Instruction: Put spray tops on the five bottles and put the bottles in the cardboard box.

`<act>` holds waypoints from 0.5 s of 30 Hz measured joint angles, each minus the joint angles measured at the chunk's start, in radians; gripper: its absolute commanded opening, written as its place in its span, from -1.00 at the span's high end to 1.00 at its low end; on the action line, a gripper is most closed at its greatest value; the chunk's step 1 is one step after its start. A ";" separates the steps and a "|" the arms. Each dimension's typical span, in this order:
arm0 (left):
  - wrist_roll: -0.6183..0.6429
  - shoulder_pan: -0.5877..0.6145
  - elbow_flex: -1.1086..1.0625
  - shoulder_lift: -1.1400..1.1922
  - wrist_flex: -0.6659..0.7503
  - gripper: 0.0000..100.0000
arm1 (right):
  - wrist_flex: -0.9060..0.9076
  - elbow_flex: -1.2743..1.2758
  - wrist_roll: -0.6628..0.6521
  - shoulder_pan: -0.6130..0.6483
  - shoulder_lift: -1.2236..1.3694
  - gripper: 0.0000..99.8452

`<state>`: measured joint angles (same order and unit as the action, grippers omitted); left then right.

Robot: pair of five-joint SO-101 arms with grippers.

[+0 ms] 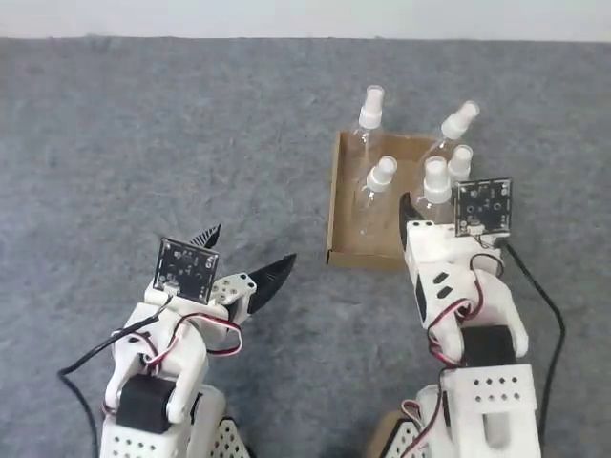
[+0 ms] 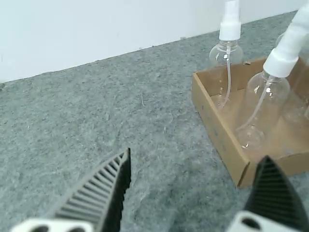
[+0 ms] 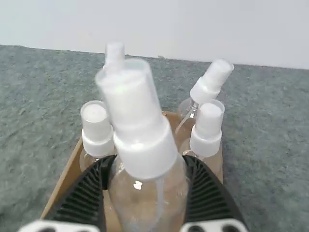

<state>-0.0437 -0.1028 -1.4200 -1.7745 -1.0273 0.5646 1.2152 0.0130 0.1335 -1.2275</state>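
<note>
Right gripper (image 3: 147, 193) around bottle (image 3: 137, 125) by box (image 1: 332, 200)'s near edge

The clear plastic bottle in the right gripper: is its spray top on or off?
On: a white spray top caps the clear plastic bottle inside the right gripper.

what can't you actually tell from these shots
Base of the held bottle: right wrist view, covered by the right hand; whether it rests on the box floor is unclear.
Right wall of the cardboard box: high view, behind the right arm and bottles.
The rightmost bottle: left wrist view, cut off by the frame edge.
</note>
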 measured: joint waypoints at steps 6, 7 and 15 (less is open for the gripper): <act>0.000 0.000 0.000 0.000 0.000 0.26 | -0.110 0.044 0.005 0.000 0.002 0.99; 0.000 0.000 0.000 0.000 0.000 0.26 | -0.121 0.043 0.005 0.000 0.009 0.99; 0.000 0.000 0.000 0.000 0.000 0.26 | -0.222 0.044 0.005 -0.009 0.199 0.99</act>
<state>-0.0437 -0.1028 -1.4200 -1.7745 -1.0273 0.3422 1.2597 0.0176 0.1243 -1.0280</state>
